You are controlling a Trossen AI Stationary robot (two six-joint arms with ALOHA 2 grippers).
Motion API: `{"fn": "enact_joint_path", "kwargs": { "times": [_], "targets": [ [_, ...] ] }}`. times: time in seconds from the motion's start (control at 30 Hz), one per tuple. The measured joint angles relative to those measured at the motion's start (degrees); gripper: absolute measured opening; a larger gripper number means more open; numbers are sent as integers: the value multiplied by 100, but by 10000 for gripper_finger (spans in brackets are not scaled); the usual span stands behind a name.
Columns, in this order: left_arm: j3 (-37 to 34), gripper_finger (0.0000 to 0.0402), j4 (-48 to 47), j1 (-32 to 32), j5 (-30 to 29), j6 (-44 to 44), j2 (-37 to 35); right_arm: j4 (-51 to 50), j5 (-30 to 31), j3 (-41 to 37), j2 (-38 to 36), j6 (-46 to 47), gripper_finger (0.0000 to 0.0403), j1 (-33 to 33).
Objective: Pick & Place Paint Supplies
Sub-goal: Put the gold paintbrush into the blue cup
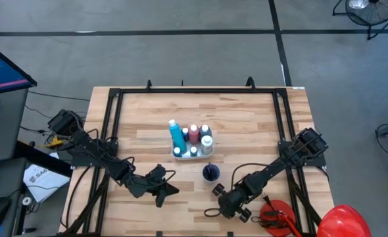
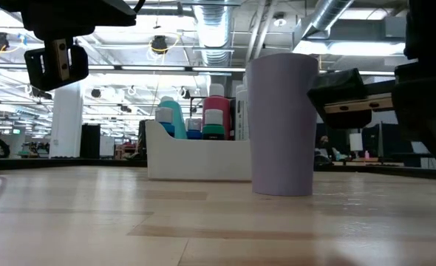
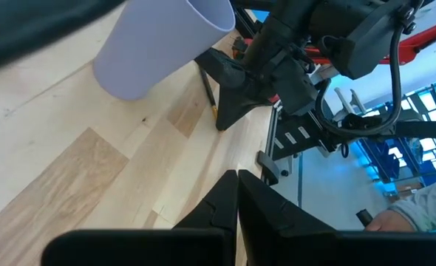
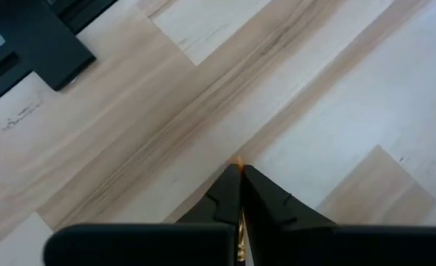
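floor grey, black lines — ceiling ducts, lamps | fan corner

Left arm reaches in low from its own side, bent at the elbow; left tool pinched together, tips meeting, clear of the surface, empty. Right arm stretches down from its base corner; right tool clamped on something thin between its tips (too slender to identify), pointing at the surface.

Place: large open industrial lab or workshop hall.
Ceiling: exposed silver ducts, pipes and hanging lamps, beyond the grippers.
Floor: grey concrete with dark taped lines.
Furniture: wooden workbench, monitor nearby.
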Motion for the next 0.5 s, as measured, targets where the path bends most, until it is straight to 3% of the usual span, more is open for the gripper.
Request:
{"fn": "enact_joint_path", "kwargs": {
  "times": [0.5],
  "targets": [
    [0,3,7,0,-79,0,0,-736,63,796,-221,103,1,-191]
  ]
}}
